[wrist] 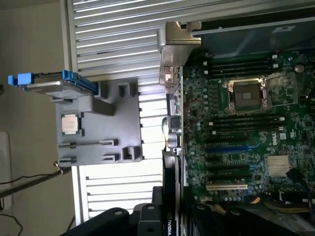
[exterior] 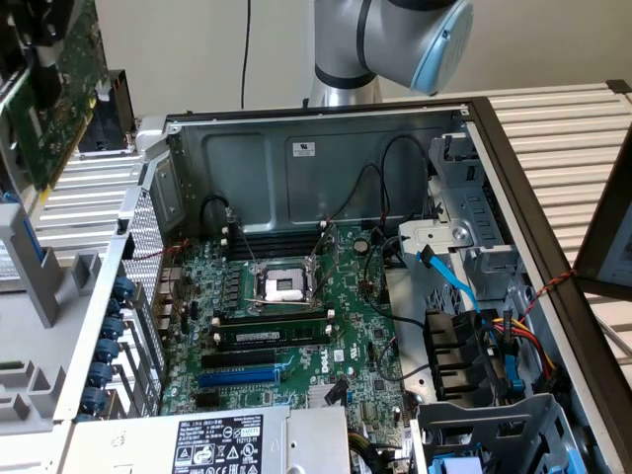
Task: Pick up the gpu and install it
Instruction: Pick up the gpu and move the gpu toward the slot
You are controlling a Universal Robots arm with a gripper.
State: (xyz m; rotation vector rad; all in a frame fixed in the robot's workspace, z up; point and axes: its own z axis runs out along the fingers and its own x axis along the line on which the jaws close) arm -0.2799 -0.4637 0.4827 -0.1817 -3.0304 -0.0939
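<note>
- While the pincer [wrist: 171, 220] is shut tight on the gpu [exterior: 51, 99], the green card hangs tilted in the air in the upper left of the exterior view.
- It is outside the computer case [exterior: 326, 148] and above the ribbed bench [exterior: 563, 128].
- Seen from the wrist view, the gpu [wrist: 170, 191] shows edge-on as a thin dark strip with a small logo. It sticks out from between the black parts of the pincer.
- It is well apart from the motherboard [exterior: 296, 326], which lies flat inside the open case.
- Near the middle of the motherboard is the square processor socket [exterior: 281, 286].
- Lower in the frame, a memory stick [exterior: 272, 336] sits in its slot, and a blue slot [exterior: 242, 375] lies lower still.
- A grey plastic holder [exterior: 39, 336] rests on the bench at the exterior view's left, just beside the case.
- In the wrist view the holder carries a processor chip [wrist: 70, 124] and a drive with blue rails [wrist: 49, 83].
- The robot arm [exterior: 395, 39] shows at the top middle of the exterior view, behind the case.
- A power supply [exterior: 227, 439] with a black label sits at the lower edge of the frame.
- Blue cables [exterior: 449, 276] run down the case at the exterior view's right.
</note>
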